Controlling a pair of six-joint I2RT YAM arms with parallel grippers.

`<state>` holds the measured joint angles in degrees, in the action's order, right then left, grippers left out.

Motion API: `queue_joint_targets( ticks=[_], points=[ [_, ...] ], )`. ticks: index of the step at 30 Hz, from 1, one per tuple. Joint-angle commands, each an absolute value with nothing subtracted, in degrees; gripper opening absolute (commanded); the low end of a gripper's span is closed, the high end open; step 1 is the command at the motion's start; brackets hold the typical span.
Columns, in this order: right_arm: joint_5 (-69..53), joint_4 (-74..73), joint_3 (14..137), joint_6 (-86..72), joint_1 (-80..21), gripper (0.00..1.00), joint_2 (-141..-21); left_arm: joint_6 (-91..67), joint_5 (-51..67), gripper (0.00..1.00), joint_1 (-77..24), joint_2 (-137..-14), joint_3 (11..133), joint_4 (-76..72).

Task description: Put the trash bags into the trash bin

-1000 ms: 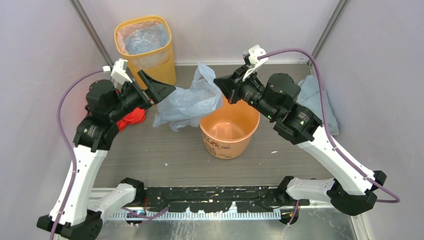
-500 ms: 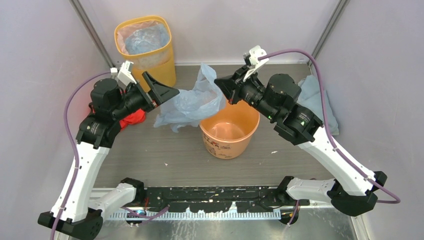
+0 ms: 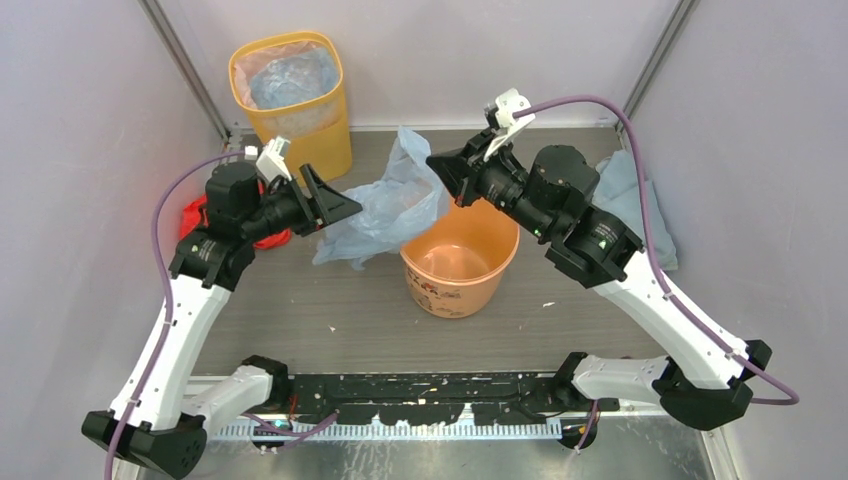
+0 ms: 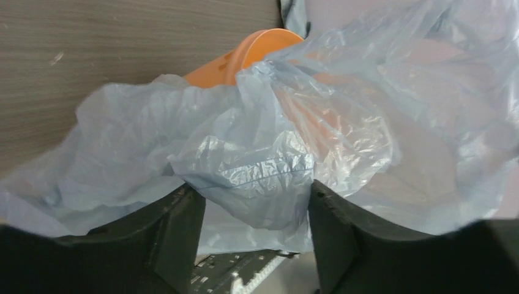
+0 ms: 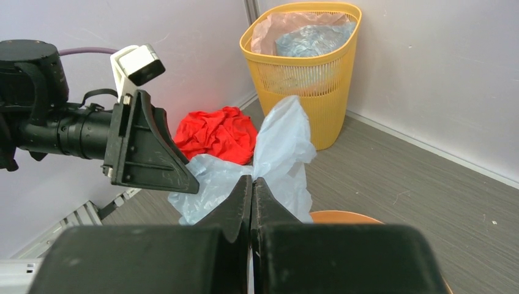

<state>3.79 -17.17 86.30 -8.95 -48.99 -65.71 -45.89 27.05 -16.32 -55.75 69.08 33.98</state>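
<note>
Right hand (image 5: 251, 182) pinched shut on blue trash bag (image 3: 385, 205) at centre frame, left hand (image 4: 254, 202) open around a fold, orange trash bin (image 3: 460, 265) just lower right: clamp left on film only, then spread the mouth over the rim.

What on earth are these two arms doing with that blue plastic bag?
The right arm has its jaws shut on a thin blue bag, holding it up behind the orange bin. The left arm has its jaws open around a fold of the same bag, not clamped on it. The bag hangs by the bin's far left rim and is not inside yet.
</note>
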Motion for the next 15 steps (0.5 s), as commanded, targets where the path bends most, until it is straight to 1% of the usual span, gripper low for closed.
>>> queue_joint_targets(
  ticks=[1, 2, 4, 6, 7, 15],
  points=[
    [3.5, -13.8, 89.2, -8.4, -49.2, 0.01, -65.9, -42.7, 27.1, 0.50, -16.0, -56.9, 70.0, 33.3],
    [3.5, -13.7, 89.1, -8.4, -49.2, 0.01, -65.9, -42.2, 27.0, 0.42, -16.1, -57.6, 70.4, 33.7],
    [3.5, -13.8, 88.8, -8.5, -49.2, 0.01, -65.5, -41.5, 26.2, 0.19, -16.0, -58.3, 71.2, 34.5],
    [3.5, -13.9, 88.2, -8.6, -49.2, 0.01, -65.0, -41.0, 24.5, 0.01, -16.0, -58.1, 71.9, 34.9],
    [3.6, -14.2, 87.7, -8.7, -49.1, 0.01, -64.7, -40.6, 23.7, 0.00, -16.1, -57.6, 72.2, 34.6],
    [6.4, -17.9, 81.9, -9.4, -49.2, 0.01, -59.5, -34.5, 20.9, 0.00, -16.0, -50.6, 78.3, 30.8]
  ],
)
